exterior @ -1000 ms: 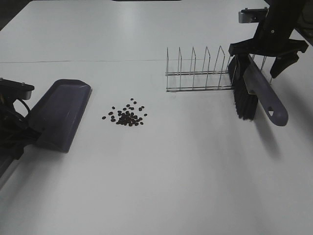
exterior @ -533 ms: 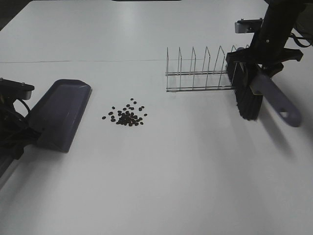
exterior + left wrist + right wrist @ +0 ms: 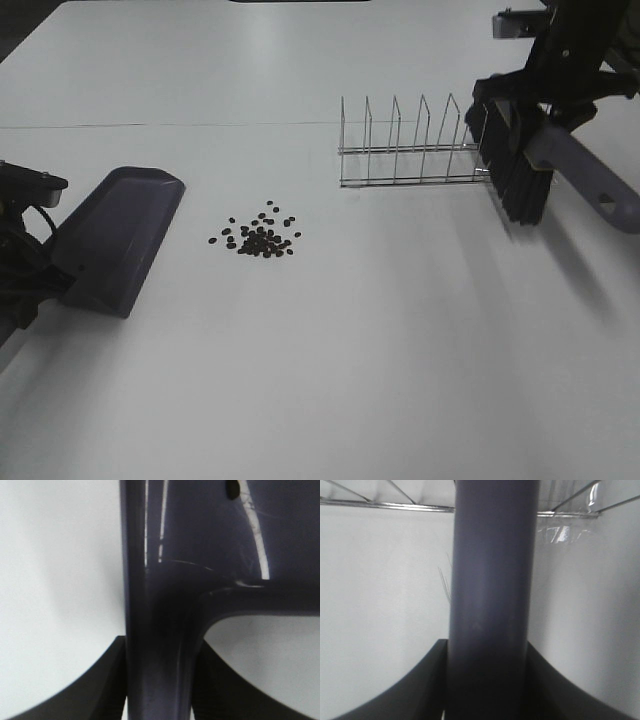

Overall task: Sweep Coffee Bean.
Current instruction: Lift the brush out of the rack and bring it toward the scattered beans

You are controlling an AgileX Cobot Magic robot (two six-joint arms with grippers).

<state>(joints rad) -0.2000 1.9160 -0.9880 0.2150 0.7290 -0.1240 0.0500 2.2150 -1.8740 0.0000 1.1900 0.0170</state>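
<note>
A cluster of tiny dark coffee beans (image 3: pixel 260 238) lies on the white table (image 3: pixel 330 380), left of centre. A dark purple dustpan (image 3: pixel 120 235) rests to their left, mouth toward them. My left gripper (image 3: pixel 30 290) is shut on the dustpan's handle (image 3: pixel 160 645) at the table's left edge. My right gripper (image 3: pixel 555 95) is shut on a brush with black bristles (image 3: pixel 515 165) and a grey-purple handle (image 3: pixel 590 185), held in the air at the right end of the wire rack; the handle (image 3: pixel 490 590) fills the right wrist view.
A wire dish rack (image 3: pixel 410 145) stands behind and right of the beans, its right end beside the brush; it also shows in the right wrist view (image 3: pixel 385 505). A thin seam (image 3: pixel 150 125) runs across the table's far part.
My right gripper has lifted the brush and swung it rightward, its handle now pointing further right. The dustpan has shifted slightly left and tilted with my left gripper. The beans have not moved.
</note>
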